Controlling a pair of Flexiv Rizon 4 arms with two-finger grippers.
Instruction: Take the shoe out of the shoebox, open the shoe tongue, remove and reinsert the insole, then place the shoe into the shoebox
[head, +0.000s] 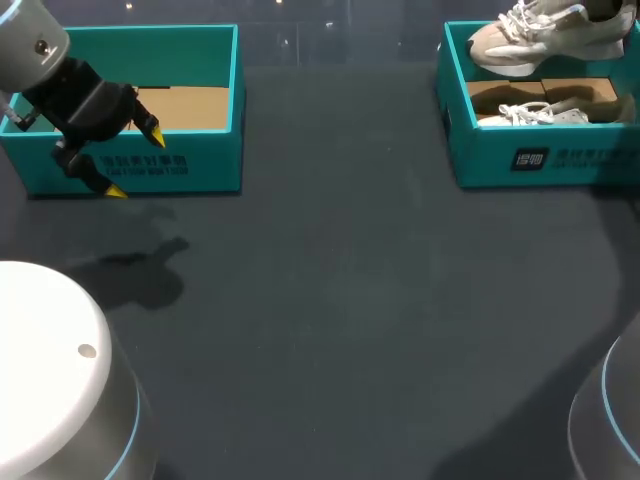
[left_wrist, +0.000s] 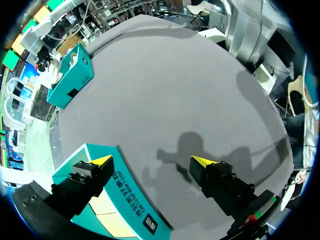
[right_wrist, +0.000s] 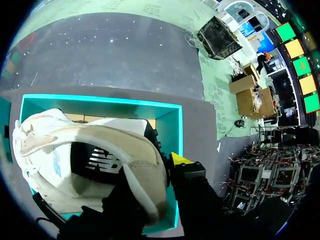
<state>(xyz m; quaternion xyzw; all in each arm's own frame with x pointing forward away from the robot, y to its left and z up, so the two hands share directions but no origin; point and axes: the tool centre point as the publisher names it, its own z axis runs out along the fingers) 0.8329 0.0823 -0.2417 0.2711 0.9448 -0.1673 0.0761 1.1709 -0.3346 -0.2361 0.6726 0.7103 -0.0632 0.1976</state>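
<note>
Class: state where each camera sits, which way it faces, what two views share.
Head: above and behind, facing down on the table; left hand shows.
Left wrist: along the open left hand, partly over the left shoebox.
Right wrist: past the held shoe into the right shoebox; one fingertip shows.
Head and right wrist share the shoe.

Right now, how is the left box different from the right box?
The left box has no shoe in it, only its brown bottom; the right box has a shoe lying inside. The open left gripper hovers near the left box's front wall; a second shoe is held above the right box. Both are teal, open-topped, with print in front.
</note>
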